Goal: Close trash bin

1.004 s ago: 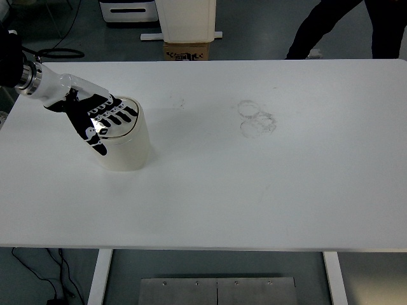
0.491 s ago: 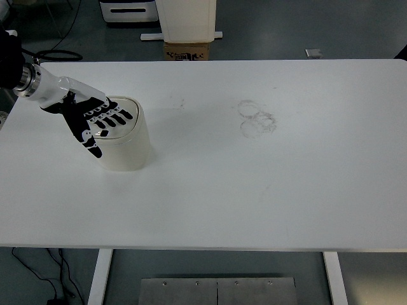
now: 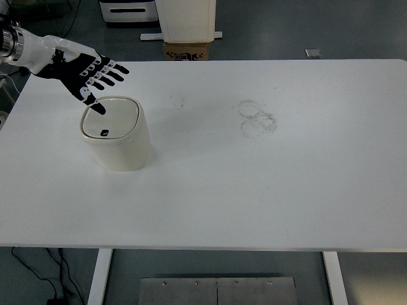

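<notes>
A small cream trash bin (image 3: 117,136) stands on the left part of the white table (image 3: 254,184). Its lid (image 3: 110,117) lies flat and shut on top. My left hand (image 3: 89,75) hovers above and behind the bin, raised off the lid, with its fingers spread and holding nothing. The thumb tip points down toward the lid's far left edge. My right arm is out of view.
Faint ring marks (image 3: 256,118) show on the table right of centre. A cardboard box (image 3: 187,49) and a white stand (image 3: 184,19) sit on the floor beyond the far edge.
My left hand has lifted off the bin's lid and moved up and back toward the far left. The lid now shows fully, shut. The person at the top right has left the view.
</notes>
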`<control>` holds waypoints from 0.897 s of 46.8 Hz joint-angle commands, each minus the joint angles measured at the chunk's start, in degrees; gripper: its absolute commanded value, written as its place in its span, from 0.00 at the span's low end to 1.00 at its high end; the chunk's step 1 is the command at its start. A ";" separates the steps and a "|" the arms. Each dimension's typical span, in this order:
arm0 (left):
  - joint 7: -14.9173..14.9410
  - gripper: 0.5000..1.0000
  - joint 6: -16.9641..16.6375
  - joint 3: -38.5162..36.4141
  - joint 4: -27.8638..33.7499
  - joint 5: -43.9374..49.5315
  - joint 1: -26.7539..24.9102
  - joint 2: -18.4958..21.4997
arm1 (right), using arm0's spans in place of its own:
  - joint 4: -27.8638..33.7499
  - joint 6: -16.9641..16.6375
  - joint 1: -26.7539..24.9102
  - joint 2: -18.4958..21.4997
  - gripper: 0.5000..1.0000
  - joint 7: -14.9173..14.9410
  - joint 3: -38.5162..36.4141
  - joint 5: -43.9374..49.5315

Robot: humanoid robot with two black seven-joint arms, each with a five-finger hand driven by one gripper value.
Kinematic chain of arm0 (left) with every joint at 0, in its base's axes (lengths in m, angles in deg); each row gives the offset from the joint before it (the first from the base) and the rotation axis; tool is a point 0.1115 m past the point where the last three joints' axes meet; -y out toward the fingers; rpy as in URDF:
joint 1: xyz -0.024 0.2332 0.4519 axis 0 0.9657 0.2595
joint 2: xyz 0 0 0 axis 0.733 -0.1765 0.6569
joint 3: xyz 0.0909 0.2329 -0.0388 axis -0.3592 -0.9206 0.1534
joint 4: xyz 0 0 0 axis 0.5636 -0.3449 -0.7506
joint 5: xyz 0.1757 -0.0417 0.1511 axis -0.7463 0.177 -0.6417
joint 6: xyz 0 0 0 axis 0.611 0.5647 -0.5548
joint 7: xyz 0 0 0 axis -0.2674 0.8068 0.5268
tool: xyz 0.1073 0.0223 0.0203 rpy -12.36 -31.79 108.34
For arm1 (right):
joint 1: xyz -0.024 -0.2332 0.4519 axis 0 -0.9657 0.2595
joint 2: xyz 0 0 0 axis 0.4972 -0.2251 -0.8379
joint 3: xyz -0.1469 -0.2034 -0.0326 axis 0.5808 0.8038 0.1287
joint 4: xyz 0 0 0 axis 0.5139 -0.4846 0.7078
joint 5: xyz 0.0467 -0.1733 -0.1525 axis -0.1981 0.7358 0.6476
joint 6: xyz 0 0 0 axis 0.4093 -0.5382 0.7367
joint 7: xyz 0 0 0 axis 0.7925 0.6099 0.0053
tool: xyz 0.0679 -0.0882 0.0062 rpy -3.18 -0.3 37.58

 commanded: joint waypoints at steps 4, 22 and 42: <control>0.02 1.00 -0.01 2.24 -5.15 6.78 2.46 0.15 | -0.02 -0.03 0.00 0.00 0.98 -0.01 0.00 0.00; -0.07 1.00 -0.01 23.42 -15.17 10.92 22.41 0.59 | -0.02 -0.03 0.00 0.00 0.98 -0.01 0.00 0.00; -5.77 1.00 -2.66 40.65 -26.25 14.44 37.88 -0.28 | -0.02 -0.03 0.00 0.00 0.98 -0.01 0.00 0.00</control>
